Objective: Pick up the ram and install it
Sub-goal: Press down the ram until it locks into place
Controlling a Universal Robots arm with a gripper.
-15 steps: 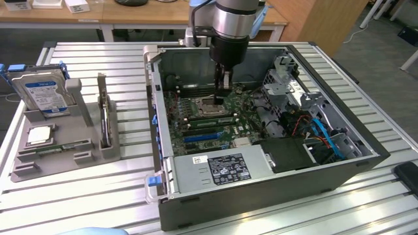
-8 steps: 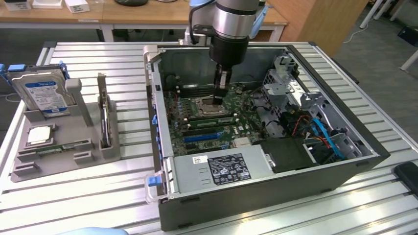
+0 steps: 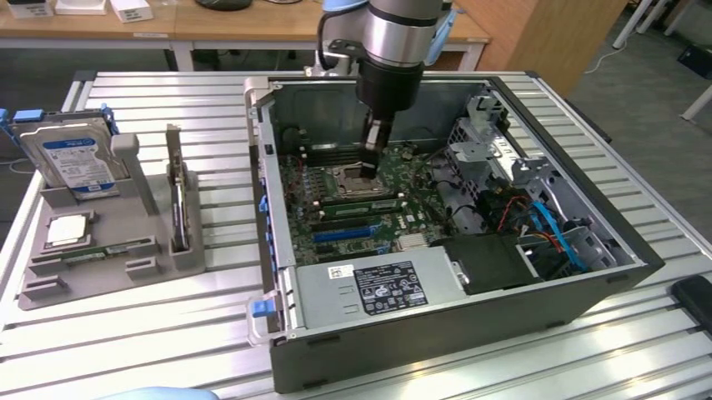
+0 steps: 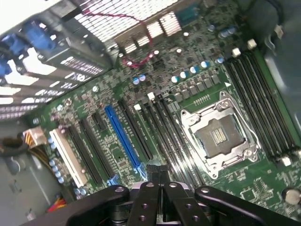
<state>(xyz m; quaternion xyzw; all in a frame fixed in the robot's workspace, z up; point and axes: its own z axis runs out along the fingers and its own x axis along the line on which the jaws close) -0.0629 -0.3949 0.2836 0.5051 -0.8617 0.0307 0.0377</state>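
The ram [image 3: 106,250], a narrow green stick, lies in the grey holder [image 3: 78,279] on the table, at the exterior view's left. My gripper [image 3: 371,171] hangs inside the open computer case [image 3: 445,333], far from the ram. It hovers just above the motherboard [image 3: 368,221], by the empty processor socket [image 4: 218,139]. In the wrist view the gripper [image 4: 157,172] is shut with nothing between its black fingertips. It sits over the long dark memory slots [image 4: 171,136] beside the socket.
The holder also carries a hard drive [image 3: 72,162], an upright dark expansion card [image 3: 175,196] and a square silver processor [image 3: 67,229]. Inside the case are a labelled power supply [image 3: 378,287], drive cages [image 3: 489,142], blue and orange cables [image 3: 551,229] and a blue expansion slot [image 4: 121,136].
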